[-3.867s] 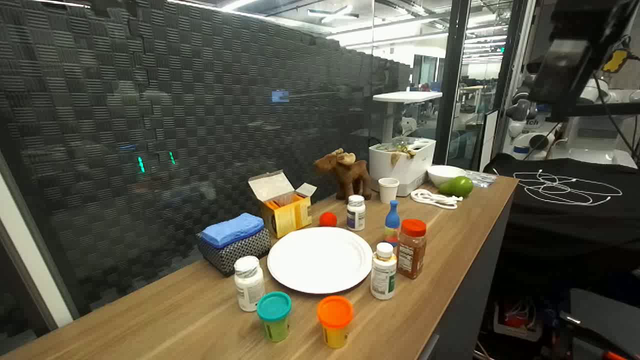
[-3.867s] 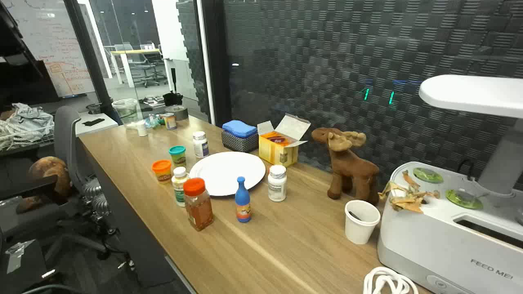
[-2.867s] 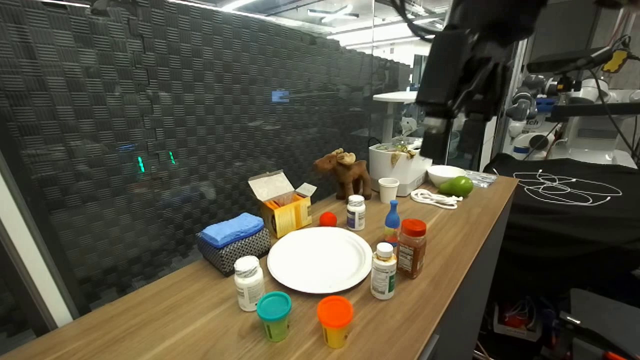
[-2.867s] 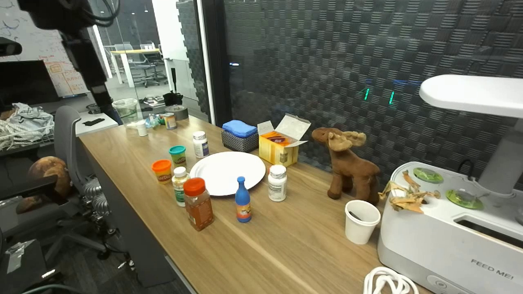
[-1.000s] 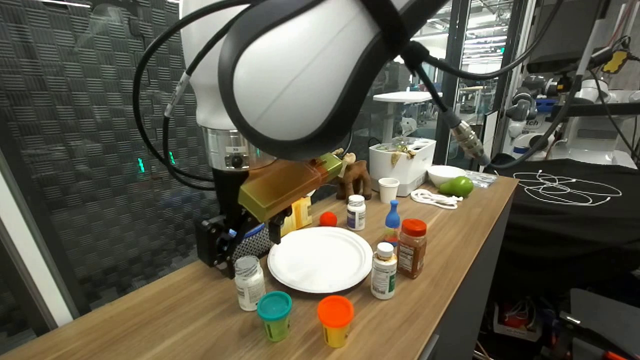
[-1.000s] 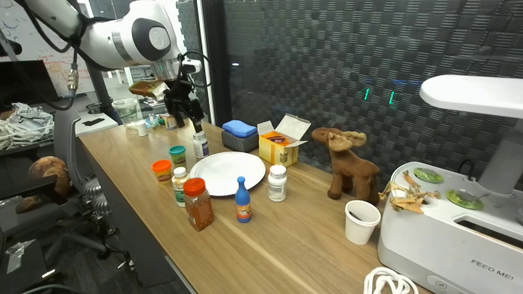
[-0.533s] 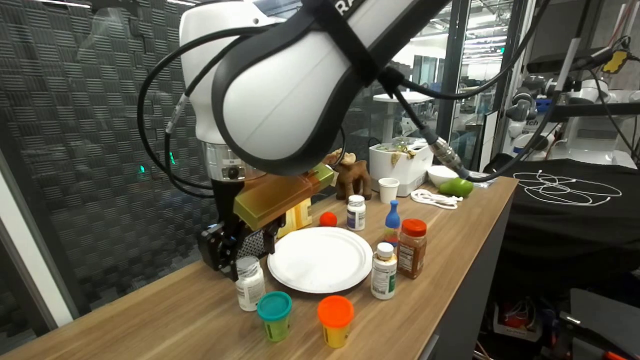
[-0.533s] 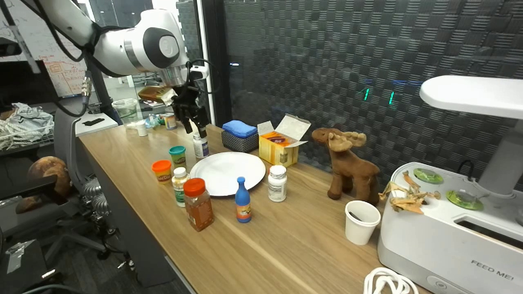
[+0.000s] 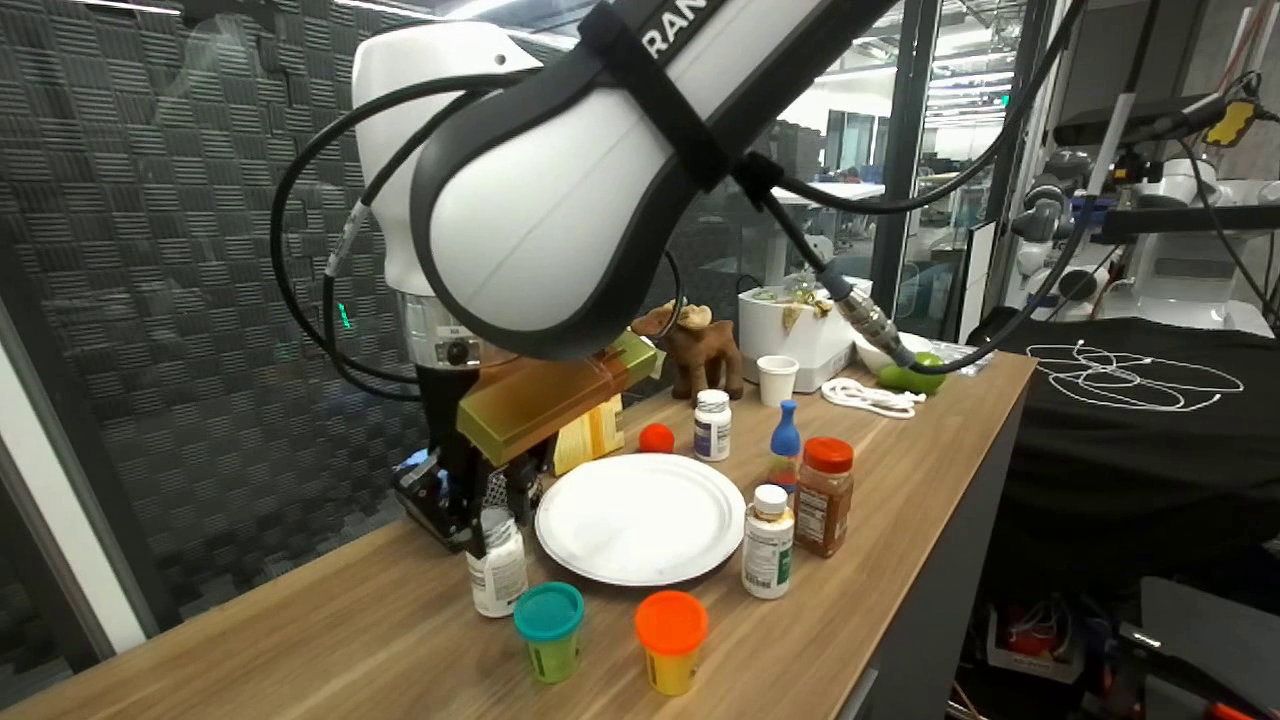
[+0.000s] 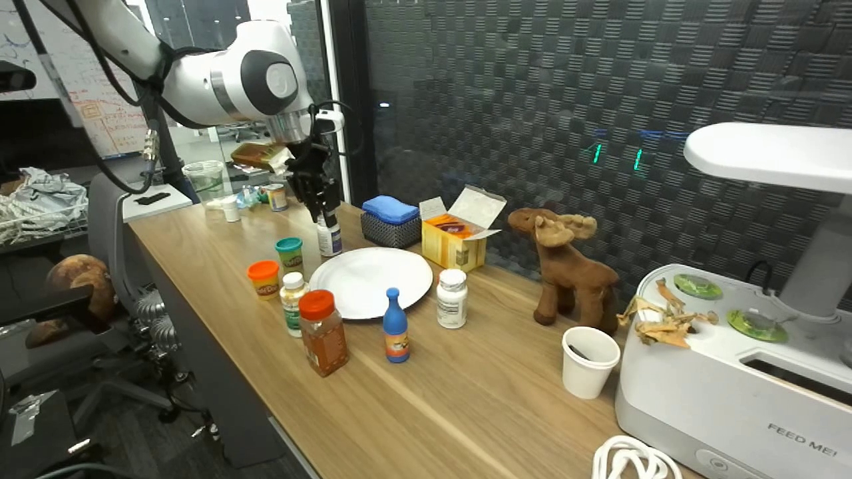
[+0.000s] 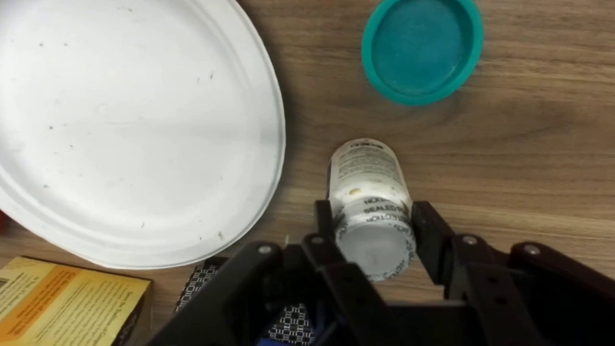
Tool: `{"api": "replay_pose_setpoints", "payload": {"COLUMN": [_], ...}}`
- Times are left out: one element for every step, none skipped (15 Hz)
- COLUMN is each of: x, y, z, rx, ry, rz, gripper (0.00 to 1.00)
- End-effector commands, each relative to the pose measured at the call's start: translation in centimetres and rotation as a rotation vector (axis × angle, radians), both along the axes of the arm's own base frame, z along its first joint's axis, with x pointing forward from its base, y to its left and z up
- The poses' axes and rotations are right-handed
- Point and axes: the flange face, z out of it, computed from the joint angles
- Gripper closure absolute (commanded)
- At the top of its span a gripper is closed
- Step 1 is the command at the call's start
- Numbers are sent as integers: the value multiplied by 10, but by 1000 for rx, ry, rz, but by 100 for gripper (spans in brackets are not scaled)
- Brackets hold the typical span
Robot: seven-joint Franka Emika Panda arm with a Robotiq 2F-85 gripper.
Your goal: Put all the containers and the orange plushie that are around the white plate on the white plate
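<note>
The gripper (image 11: pixel 372 211) is partly closed, 1 finger against each side of the white bottle (image 11: pixel 372 190) near its cap. Only the wrist view shows both contact points, along with small dark specks on the white plate (image 11: pixel 144 129). In an exterior view, relative to the plate, that bottle is at 8 o'clock, the green cup (image 9: pixel 551 650) at 7, the orange cup (image 9: pixel 671 645) between 5 and 6, the red-capped jar (image 9: pixel 824 505) at 3, and the orange plushie (image 9: pixel 656 438) at 12. In an exterior view that shows the yellow box (image 10: pixel 454 251) with its flaps raised, a white jar (image 10: pixel 452 303) hides most or all of the plushie.
</note>
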Motion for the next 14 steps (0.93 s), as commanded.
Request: {"api": "replay_pose_setpoints", "payload": {"x": [10, 12, 14, 16, 17, 18, 17, 17, 16, 16, 16, 18, 20, 22], "y": [0, -3, -9, -16, -27, -36, -50, -61, -72, -82, -93, -101, -110, -116], "z": [32, 43, 56, 68, 78, 86, 90, 94, 94, 93, 89, 85, 79, 74], "rx": [33, 30, 22, 20, 6, -3, -18, -27, -34, -40, -43, -46, -51, -52], "ry": [-18, -34, -50, -62, -74, -77, -73, -64, -48, -36, -22, -13, -7, -6], "rz": [-10, -22, -35, -49, -66, -79, -98, -115, -136, -152, -167, -181, -194, -202], "gripper": [81, 81, 81, 81, 81, 81, 81, 81, 81, 81, 81, 81, 81, 81]}}
